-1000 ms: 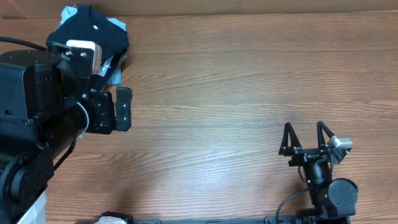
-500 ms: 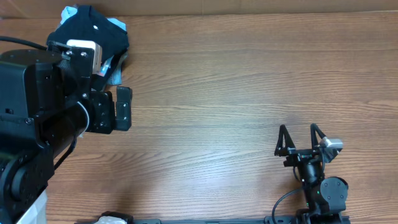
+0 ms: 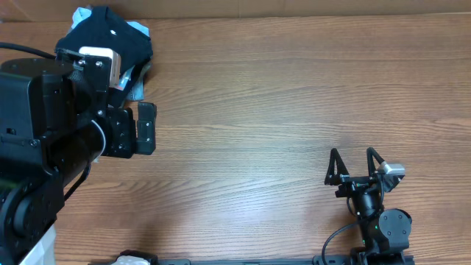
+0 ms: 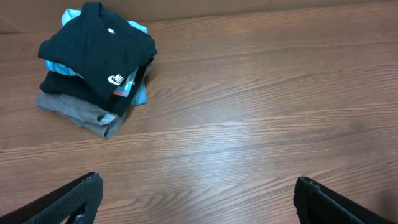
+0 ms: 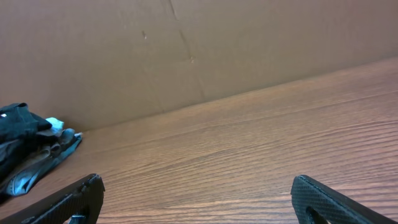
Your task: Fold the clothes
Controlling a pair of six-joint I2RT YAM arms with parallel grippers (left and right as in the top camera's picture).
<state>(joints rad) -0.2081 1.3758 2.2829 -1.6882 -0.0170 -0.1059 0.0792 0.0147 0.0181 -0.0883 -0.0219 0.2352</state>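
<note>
Two end effectors empty, shirt stacked at the far corner

Nearest, the left end effector (image 4: 198,186) and right end effector (image 3: 353,153) both stand wide, holding nothing, above the tabletop (image 4: 249,112). Beyond, at its far left corner, the dark T-shirt (image 4: 93,46) lies loosely bunched atop a light blue shirt (image 4: 142,93) and grey garment (image 4: 74,112). Folding looks not yet begun.

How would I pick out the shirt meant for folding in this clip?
On the wooden table, a small pile of clothes sits in the far left corner. The dark T-shirt lies on top: navy-black with a small white logo, unlike the light blue shirt beneath and the grey garment at the bottom.
</note>
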